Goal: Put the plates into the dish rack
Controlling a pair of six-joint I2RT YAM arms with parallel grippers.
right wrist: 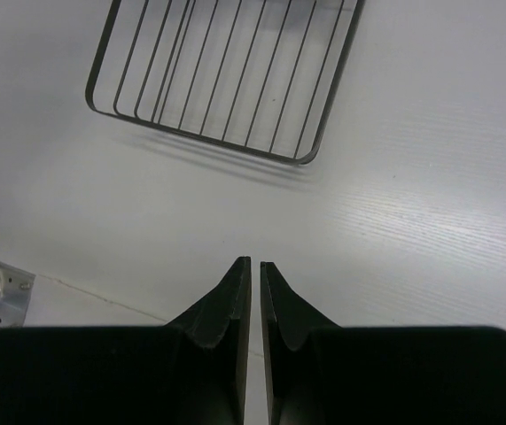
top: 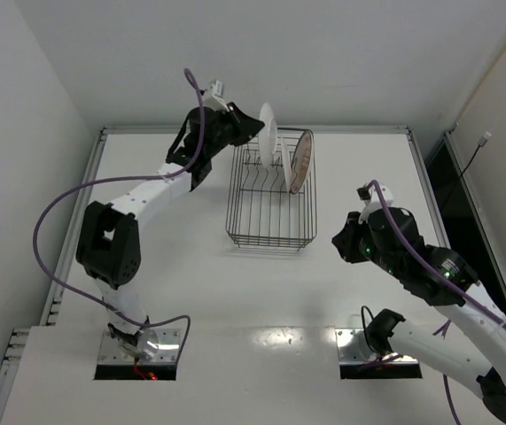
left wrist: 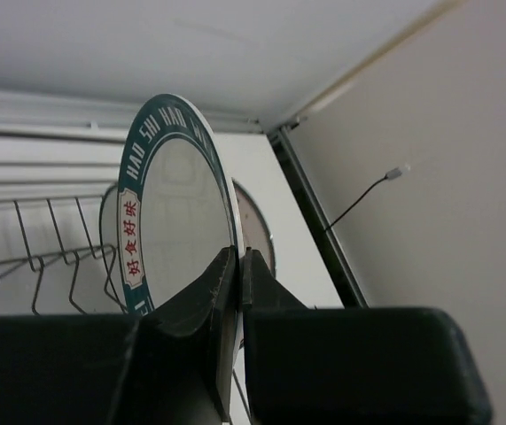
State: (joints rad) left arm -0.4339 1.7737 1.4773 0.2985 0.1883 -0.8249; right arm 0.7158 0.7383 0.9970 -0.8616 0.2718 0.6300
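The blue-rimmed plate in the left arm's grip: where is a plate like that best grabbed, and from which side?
At the rim, edge-on, one of the fingers on each face. The blue-rimmed plate stands upright over the dish rack, so only its thin edge fits a narrow grip. Come from outside the rack, as the left gripper does, leaving the lower edge free.

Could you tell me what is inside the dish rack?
Two upright plates at its far end: a pale plate and an orange-faced plate. The left gripper's blue-rimmed plate partly covers the pale one.
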